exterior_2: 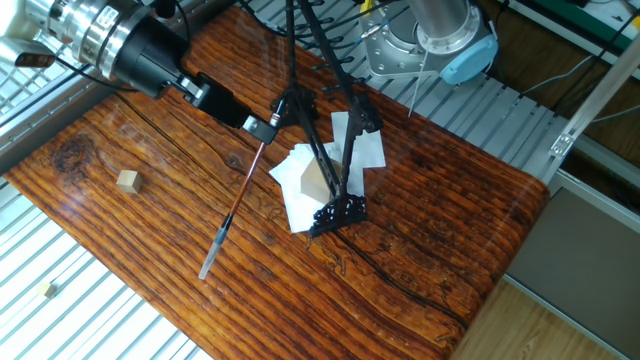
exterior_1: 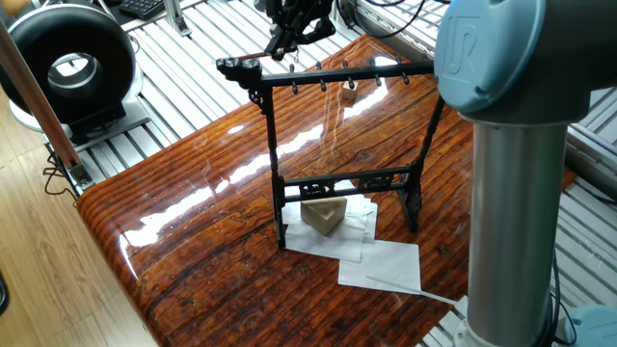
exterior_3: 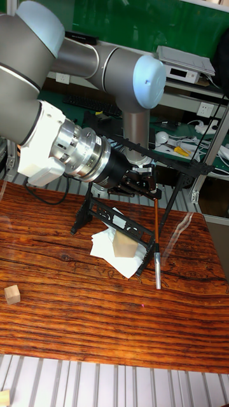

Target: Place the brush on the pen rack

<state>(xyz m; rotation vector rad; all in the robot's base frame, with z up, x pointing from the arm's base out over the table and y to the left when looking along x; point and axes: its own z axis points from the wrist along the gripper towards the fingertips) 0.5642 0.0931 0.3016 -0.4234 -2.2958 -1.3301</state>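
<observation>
held in pincer (exterior_3: 151,192): brush (exterior_3: 156,238), nearly level.

My pincer (exterior_2: 268,124) hangs over the table (exterior_2: 450,240) just beside the pen rack's (exterior_2: 330,150) top crossbar, with the brush (exterior_3: 156,238) sticking out sideways from it above the table. The rack stands over paper sheets (exterior_1: 381,262), straddling a wooden wedge (exterior_1: 324,214). A small block (exterior_2: 126,180) lies well apart.
</observation>
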